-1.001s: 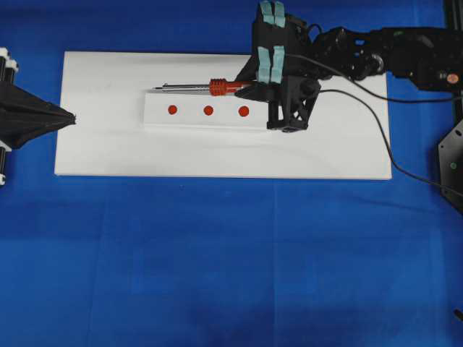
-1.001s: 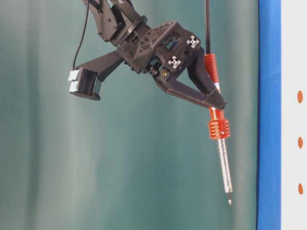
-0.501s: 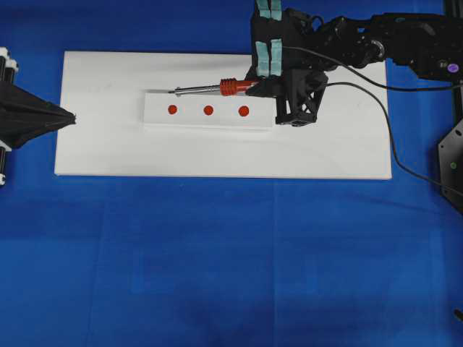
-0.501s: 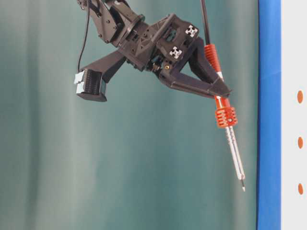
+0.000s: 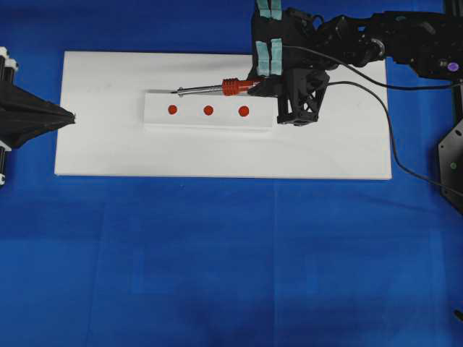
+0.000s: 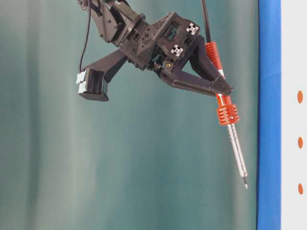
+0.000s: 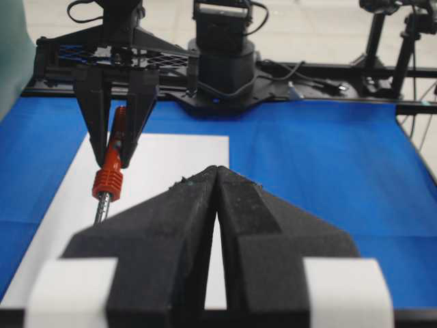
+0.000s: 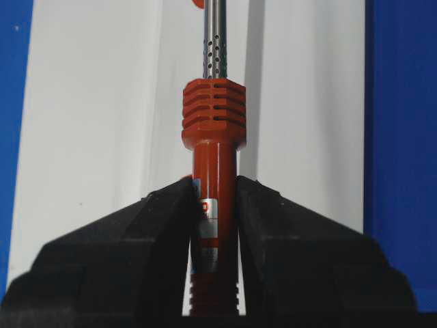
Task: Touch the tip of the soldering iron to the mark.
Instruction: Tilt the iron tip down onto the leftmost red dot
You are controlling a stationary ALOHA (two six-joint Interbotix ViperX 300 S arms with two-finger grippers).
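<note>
My right gripper (image 5: 257,85) is shut on the red-orange handle of the soldering iron (image 5: 231,87). The silver shaft points left, and its tip (image 5: 173,92) is over the far edge of a white strip (image 5: 155,119). The strip bears three red marks (image 5: 172,110), (image 5: 208,110), (image 5: 244,110). In the table-level view the iron (image 6: 226,115) tilts toward the board. Its tip (image 6: 246,186) hangs clear of the board, about level with the end mark (image 6: 300,189). In the right wrist view the jaws clamp the handle (image 8: 214,150). My left gripper (image 5: 71,117) is shut and empty at the board's left edge.
The strip lies on a white board (image 5: 108,155) on a blue table cover (image 5: 231,253). The iron's black cord (image 5: 383,126) trails right across the board and off the table. The left wrist view shows the iron (image 7: 108,181) hanging from the right gripper (image 7: 117,147).
The right gripper has carried the iron a little to the right and tilted it, bringing the tip nearer the board. The last half second shows only a slight shift. The left gripper is still.
</note>
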